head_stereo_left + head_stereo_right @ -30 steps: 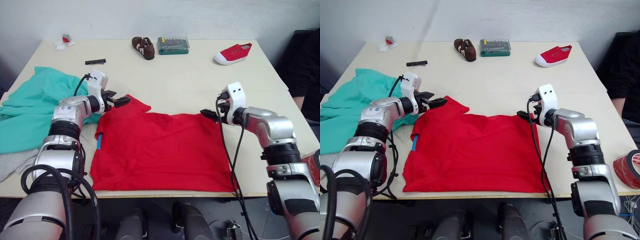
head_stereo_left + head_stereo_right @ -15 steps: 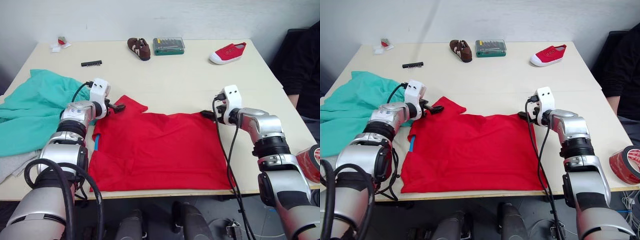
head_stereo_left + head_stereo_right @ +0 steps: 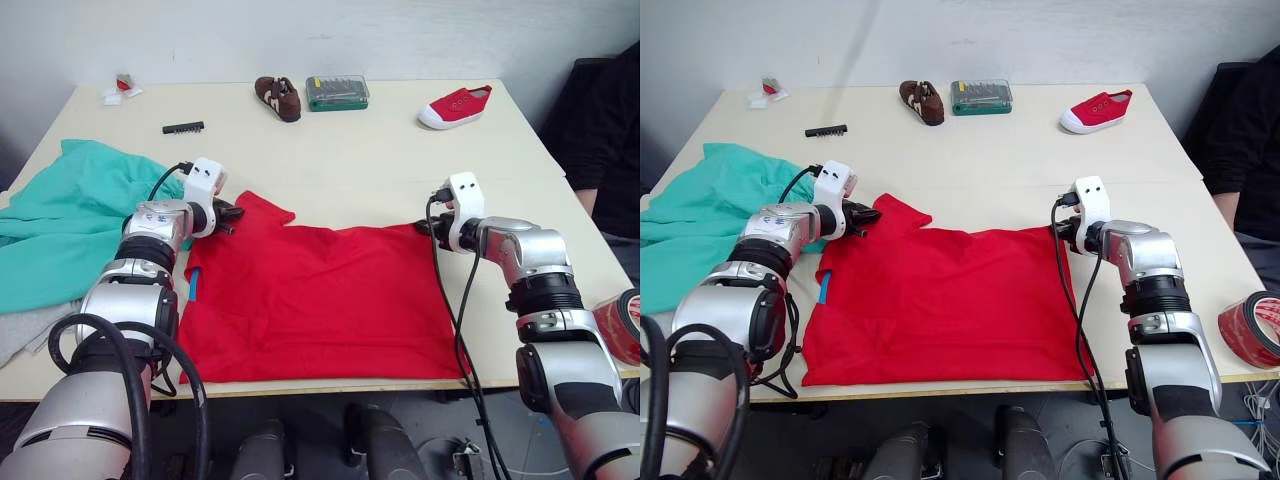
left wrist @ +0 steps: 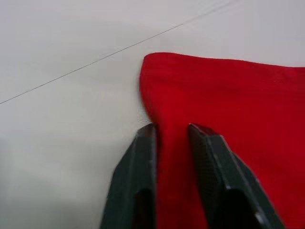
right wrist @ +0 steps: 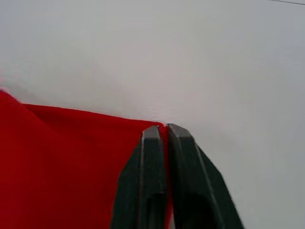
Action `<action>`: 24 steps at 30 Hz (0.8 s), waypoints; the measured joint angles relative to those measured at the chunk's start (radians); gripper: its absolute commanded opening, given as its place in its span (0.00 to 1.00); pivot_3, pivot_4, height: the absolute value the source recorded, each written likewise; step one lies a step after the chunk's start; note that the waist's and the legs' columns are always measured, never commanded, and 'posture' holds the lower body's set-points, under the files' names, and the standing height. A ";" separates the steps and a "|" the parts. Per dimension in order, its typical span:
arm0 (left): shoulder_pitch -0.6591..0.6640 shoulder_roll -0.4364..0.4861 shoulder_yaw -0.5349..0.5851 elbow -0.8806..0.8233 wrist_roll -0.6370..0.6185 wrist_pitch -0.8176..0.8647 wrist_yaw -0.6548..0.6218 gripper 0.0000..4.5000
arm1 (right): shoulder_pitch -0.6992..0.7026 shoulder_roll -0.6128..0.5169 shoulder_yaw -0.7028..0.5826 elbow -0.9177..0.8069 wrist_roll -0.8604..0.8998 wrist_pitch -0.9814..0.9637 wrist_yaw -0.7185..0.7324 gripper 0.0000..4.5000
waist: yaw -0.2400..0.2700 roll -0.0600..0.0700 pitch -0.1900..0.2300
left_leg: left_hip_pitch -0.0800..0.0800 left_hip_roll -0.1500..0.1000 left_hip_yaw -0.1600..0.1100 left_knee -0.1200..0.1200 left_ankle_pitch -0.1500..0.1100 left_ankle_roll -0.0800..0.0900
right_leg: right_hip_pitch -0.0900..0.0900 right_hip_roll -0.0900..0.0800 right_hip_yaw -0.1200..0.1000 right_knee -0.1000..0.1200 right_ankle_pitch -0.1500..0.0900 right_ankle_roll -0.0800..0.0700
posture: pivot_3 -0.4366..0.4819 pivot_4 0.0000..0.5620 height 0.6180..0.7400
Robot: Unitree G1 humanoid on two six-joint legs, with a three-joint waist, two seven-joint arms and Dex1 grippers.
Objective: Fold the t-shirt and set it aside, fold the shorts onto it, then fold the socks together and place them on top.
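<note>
Shorts point(image 3: 70, 220) are bunched at your far left on the worktop point(image 3: 350, 150), partly off the edge, with the grey socks point(image 3: 25, 325) at the near-left edge below them. Your left gripper point(image 3: 228, 212) is at the t-shirt's point(image 3: 320, 300) left sleeve; in the left wrist view its fingers point(image 4: 138, 176) are slightly parted with red fabric between them. T-shirt lies spread flat mid-worktop, blue label point(image 3: 196, 283) at its left side. Your right gripper point(image 3: 428, 227) sits at the shirt's far right corner, fingers point(image 5: 147, 181) pinched together on the fabric edge. Brown shoe point(image 3: 275, 97), bit case point(image 3: 336, 92), red sneaker point(image 3: 458, 106) sit along the far edge, well apart from the shirt.
</note>
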 measured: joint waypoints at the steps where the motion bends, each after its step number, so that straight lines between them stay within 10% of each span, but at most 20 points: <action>1: 0.000 0.001 0.012 0.004 -0.011 0.005 -0.008 0.00 | 0.006 -0.001 0.000 -0.008 -0.002 -0.004 0.001 0.00 | 0.000 0.000 0.000 | 0.000 0.000 0.000 0.000 0.000 0.000 | 0.000 0.000 0.000 0.000 0.000 0.000 | 0.48 0.27 1.00; 15: 0.011 0.077 0.129 -0.040 -0.113 -0.029 -0.361 0.00 | 0.176 -0.011 -0.123 -0.326 0.075 0.004 0.014 0.00 | -0.001 0.000 0.000 | -0.002 0.000 0.000 0.000 0.000 0.000 | -0.002 0.001 0.000 0.000 0.000 0.000 | 0.48 0.27 1.00; 24: 0.245 0.160 0.117 -0.314 -0.176 -0.051 -0.693 0.00 | 0.506 -0.110 -0.049 -0.565 -0.109 -0.611 0.063 0.00 | -0.001 0.000 0.000 | -0.001 -0.001 0.001 -0.001 -0.001 -0.001 | -0.002 0.002 0.001 -0.001 0.000 0.000 | 0.48 0.27 1.00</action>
